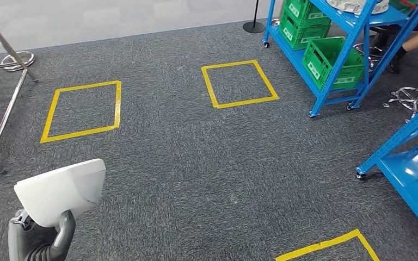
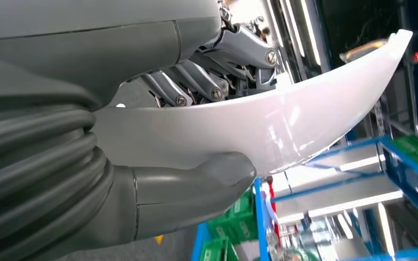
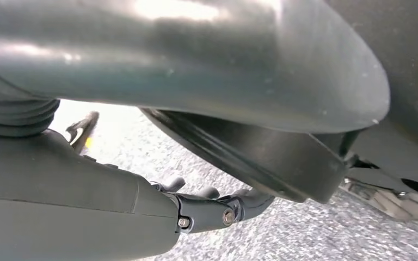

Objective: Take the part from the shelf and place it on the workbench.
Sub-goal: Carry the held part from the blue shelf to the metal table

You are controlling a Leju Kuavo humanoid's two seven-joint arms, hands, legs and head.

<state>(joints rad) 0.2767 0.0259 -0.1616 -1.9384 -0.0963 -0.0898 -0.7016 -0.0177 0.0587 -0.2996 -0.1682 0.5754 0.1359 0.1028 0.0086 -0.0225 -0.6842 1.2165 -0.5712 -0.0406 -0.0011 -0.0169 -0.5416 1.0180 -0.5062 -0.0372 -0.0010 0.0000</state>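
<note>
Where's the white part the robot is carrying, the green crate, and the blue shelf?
white part (image 1: 65, 187), head view, middle of its broad white face.
green crate (image 1: 332, 62), head view, its mesh side wall.
blue shelf (image 1: 342, 99), head view, its bottom front rail.

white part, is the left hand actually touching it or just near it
Touching. In the left wrist view the left hand grips the white part, its thumb pressed under the shell and its fingers bearing on the other side, with no gap.

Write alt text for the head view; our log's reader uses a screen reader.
The robot's left hand holds a white curved part at lower left, above grey carpet marked with yellow tape squares. Blue shelves with green crates stand at upper right.
</note>
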